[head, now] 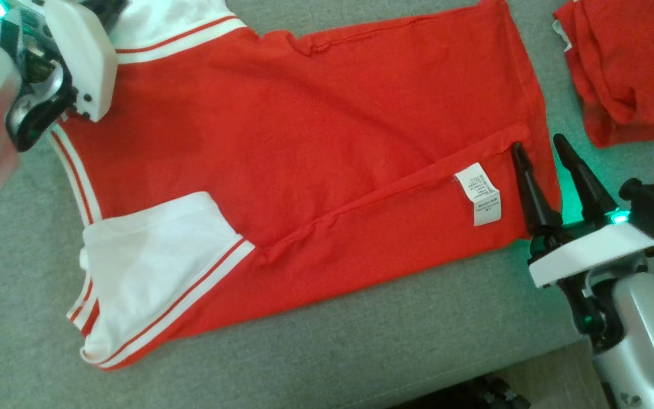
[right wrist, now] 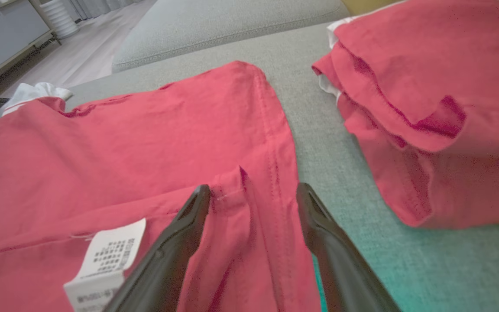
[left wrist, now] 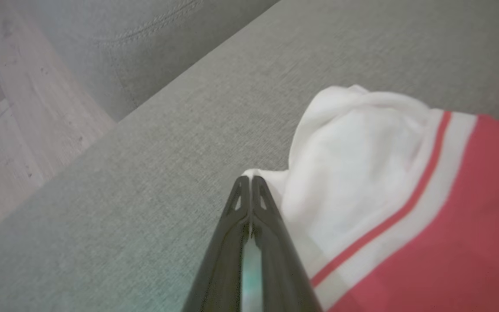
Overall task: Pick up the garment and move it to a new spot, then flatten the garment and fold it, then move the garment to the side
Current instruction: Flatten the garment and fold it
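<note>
A red shirt with white, red-striped sleeves (head: 315, 142) lies spread mid-frame on the grey woven cushion (head: 361, 341). At the left wrist view's lower centre, the left gripper (left wrist: 251, 178) is pressed closed, seemingly nipping the white sleeve's edge. Lower right in the head view, the right gripper (head: 538, 143) gapes wide over the shirt's hem, holding nothing.

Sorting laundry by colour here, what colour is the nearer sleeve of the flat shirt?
The sleeve is white, edged with a red stripe; clearest in the head view.
</note>
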Available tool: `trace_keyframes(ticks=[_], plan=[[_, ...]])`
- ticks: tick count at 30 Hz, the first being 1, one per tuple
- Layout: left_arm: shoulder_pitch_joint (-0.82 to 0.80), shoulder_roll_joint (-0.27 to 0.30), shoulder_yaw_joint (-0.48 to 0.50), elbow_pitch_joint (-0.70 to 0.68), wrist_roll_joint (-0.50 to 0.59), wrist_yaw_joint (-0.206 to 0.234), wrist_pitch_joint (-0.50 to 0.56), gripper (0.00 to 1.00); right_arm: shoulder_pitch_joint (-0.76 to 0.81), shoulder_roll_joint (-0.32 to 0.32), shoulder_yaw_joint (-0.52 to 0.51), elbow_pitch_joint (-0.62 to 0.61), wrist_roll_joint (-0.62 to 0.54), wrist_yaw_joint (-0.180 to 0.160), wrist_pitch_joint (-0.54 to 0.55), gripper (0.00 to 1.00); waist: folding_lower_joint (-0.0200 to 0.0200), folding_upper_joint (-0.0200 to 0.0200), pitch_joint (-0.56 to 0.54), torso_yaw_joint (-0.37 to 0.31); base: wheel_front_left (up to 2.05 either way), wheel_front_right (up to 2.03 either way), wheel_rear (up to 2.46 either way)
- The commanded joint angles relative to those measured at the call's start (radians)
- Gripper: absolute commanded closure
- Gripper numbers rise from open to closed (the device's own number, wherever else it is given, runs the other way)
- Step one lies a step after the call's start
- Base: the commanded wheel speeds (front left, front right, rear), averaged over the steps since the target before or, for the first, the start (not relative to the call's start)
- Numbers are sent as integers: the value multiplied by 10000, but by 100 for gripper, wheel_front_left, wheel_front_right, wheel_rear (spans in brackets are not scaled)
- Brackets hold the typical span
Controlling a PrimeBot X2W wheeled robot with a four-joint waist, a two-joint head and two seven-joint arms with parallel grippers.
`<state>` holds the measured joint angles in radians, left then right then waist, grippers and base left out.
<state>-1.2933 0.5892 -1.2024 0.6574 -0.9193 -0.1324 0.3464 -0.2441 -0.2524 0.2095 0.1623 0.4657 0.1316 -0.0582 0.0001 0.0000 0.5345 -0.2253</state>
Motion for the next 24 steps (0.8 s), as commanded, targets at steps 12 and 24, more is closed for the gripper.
trace_keyframes(ticks=[12, 24], plan=[[-1331, -1, -155, 194, -301, 18, -1852, 100, -2497, -975, 342, 372, 181, -9, 2153, 0, -1, 0, -444, 494, 0, 0, 0], [-1939, -321, -654, 38, -486, 17, -2132, 100, -5928, -1234, 1355, 3922, -25, -9, 3801, 0, -1, 0, 10, 966, 0, 0, 0]])
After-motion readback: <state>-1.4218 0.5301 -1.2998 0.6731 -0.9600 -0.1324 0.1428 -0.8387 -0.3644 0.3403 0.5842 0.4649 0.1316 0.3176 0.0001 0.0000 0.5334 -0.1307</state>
